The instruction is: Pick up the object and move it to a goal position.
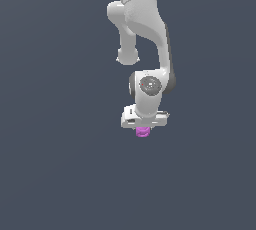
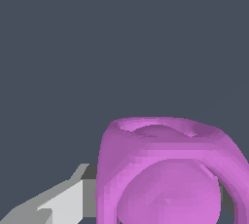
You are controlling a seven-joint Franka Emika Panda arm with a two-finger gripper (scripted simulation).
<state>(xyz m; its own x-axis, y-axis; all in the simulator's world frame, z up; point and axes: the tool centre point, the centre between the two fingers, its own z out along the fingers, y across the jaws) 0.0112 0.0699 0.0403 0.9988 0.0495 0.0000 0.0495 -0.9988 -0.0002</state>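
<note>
Seemingly, we grip object (image 1: pixel 143 132) at frame centre, just under gripper (image 1: pixel 143 127); jaws pinching its sides. We judge it light, rigid, glossy-slick; flat flanks safer than dome.

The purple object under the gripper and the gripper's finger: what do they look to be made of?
The purple object looks like smooth, glossy plastic or glazed material: uniform magenta, soft shading on its dome. It is a simulator render, so this is uncertain. The gripper finger looks like matte light-grey plastic or painted metal, flat-shaded with a darker inner face.
</note>
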